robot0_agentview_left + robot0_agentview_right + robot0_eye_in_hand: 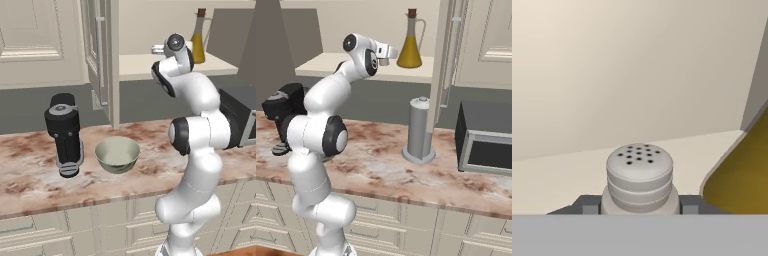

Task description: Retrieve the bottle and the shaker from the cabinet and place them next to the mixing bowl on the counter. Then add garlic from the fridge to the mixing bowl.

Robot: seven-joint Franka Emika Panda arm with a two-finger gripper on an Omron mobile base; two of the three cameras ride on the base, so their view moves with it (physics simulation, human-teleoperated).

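Observation:
The white shaker (639,175), with a perforated round lid, stands on the cabinet shelf (557,180) between my two dark fingertips (587,205). My gripper (638,206) is shut on the shaker's body. In the right base view the gripper (387,56) sits at the shelf's front, just left of the bottle (409,42). The bottle (198,37) holds yellow oil and has a brown stopper; its side (739,180) is close on the right of the shaker. The mixing bowl (117,154), pale green, rests on the marble counter (30,175) below. The garlic and the fridge are out of view.
A black coffee machine (65,135) stands left of the bowl. The open cabinet door (100,55) hangs above the bowl. A grey paper-towel holder (419,130) and a dark toaster oven (486,145) stand on the counter's right side.

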